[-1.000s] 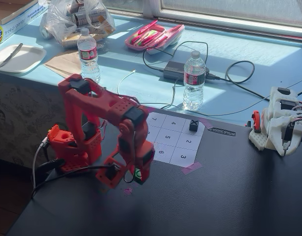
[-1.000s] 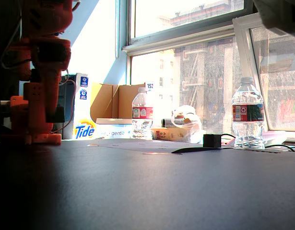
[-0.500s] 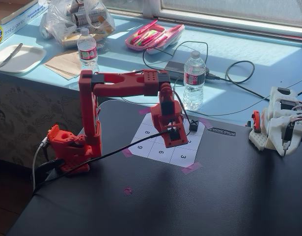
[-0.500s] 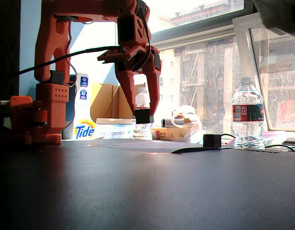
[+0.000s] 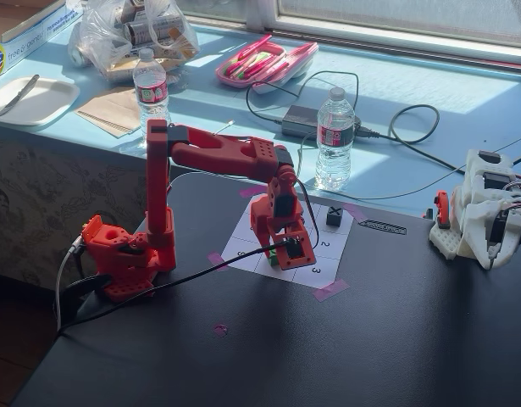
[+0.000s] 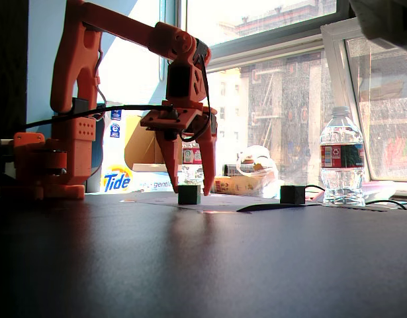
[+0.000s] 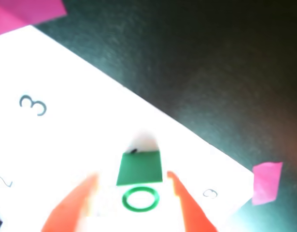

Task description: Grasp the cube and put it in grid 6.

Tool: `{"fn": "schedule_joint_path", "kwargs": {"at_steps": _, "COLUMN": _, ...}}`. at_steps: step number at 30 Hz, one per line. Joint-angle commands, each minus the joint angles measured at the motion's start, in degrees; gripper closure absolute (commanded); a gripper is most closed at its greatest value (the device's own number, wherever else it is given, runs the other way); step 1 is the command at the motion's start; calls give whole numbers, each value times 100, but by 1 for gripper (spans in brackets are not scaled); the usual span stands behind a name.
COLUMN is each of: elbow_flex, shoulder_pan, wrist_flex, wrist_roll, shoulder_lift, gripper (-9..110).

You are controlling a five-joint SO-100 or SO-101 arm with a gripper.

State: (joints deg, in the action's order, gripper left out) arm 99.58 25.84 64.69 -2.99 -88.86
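Fixed view from above: my arm is partly blocking the cube; I am seeing the gripper (image 5: 287, 251) over the paper grid (image 5: 321, 273) on the dark surface (image 5: 396, 339).

Low fixed view: gripper fingers are standing apart, straddling the cube (image 6: 188, 194), tips near the surface.

Wrist view: cube (image 7: 139, 178) is sitting between the fingers, resting on paper, not yet clamped.

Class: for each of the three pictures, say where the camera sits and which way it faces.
A fixed view: high, looking down at the table; whole red arm shows.
Another fixed view: at tabletop height, facing the window; arm and open gripper astride the green cube.
Wrist view: on the gripper, looking down at cube and paper grid; fingertips show.
All share the cube.
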Motion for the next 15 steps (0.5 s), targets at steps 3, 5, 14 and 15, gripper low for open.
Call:
{"fn": "schedule_joint_path", "kwargs": {"at_steps": 3, "elbow_flex": -18, "shoulder_pan": -70, "wrist_flex": -53, "wrist_roll": -62, "shoulder_lift": -211, "gripper": 59}}
{"fn": "schedule_joint_path", "kwargs": {"at_steps": 5, "elbow_flex": -18, "shoulder_pan": -114, "wrist_flex": -35, "wrist_roll": -62, "shoulder_lift": -334, "gripper": 57}}
{"fn": "schedule_joint_path", "kwargs": {"at_steps": 14, "elbow_flex": -105, "shoulder_pan": -1582, "wrist_flex": -404, "wrist_roll": -70, "shoulder_lift": -2971, "gripper": 58}}
{"fn": "schedule_joint_path", "kwargs": {"at_steps": 15, "elbow_flex": -105, "shoulder_pan": -1960, "wrist_flex": -615, "wrist_roll": -70, "shoulder_lift": -3305, "gripper": 58}}
